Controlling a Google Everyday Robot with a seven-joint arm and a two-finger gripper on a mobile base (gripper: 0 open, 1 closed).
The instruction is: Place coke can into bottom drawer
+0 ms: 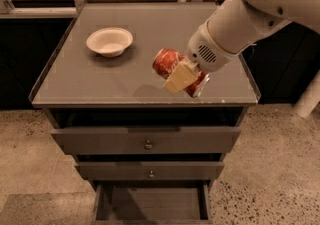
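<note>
The red coke can (167, 63) lies sideways in my gripper (182, 76), lifted above the front right part of the cabinet top (100, 81). The gripper is shut on the can; a pale yellow finger pad (180, 78) crosses its middle. The can casts a shadow on the top just left of it. The bottom drawer (150, 202) stands pulled open at the bottom of the cabinet, its dark floor bare.
An off-white bowl (110, 41) sits on the left of the cabinet top. Two closed drawers with round knobs (148, 144) are above the open one. The white arm (260, 9) reaches in from the upper right. Speckled floor lies around the cabinet.
</note>
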